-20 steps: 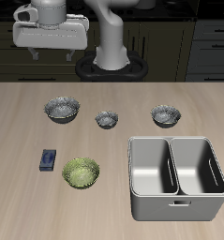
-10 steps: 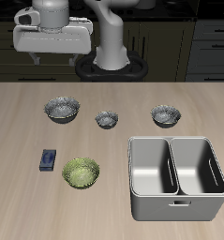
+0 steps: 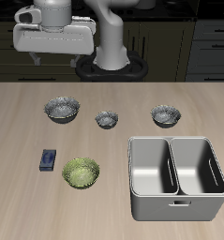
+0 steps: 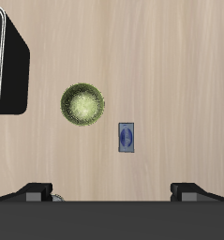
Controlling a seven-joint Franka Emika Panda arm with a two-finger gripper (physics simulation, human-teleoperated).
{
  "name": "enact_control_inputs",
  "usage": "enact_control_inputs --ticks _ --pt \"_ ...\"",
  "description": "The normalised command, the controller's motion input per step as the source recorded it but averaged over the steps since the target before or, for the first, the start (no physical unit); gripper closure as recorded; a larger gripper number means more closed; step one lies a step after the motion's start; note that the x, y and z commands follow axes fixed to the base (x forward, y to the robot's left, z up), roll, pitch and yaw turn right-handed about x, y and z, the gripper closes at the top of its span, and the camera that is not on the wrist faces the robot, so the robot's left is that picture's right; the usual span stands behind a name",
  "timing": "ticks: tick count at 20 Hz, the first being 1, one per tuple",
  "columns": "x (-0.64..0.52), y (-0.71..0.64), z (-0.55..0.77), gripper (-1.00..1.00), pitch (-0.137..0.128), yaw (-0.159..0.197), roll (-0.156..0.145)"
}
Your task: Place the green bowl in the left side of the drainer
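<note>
Exterior view: green bowl (image 3: 81, 172) upright, round.

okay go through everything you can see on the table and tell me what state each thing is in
green bowl: upright, empty, on the table beside the blue object.
drainer: both compartments empty.
three grey bowls: upright in a row farther back.
small blue object: lying flat.
gripper: open, high above the table, holding nothing.
</note>
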Motion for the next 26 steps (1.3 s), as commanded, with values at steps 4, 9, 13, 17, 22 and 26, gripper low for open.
enact_control_inputs --ticks 4,9,13,17,22,26 --pt "0.12 -0.07 0.11 -1.00 -0.022 -0.027 -0.010" --pt "0.21 -0.15 0.13 -1.00 -0.026 -0.028 -0.020" --pt "0.12 -0.03 -0.01 -1.00 -0.007 -0.025 0.014" --pt "0.08 -0.01 -0.05 -1.00 -0.006 -0.019 0.013" --pt "0.11 0.02 -0.14 -1.00 0.007 -0.012 0.000" --pt "0.14 -0.06 -0.24 -1.00 0.021 -0.015 -0.007"
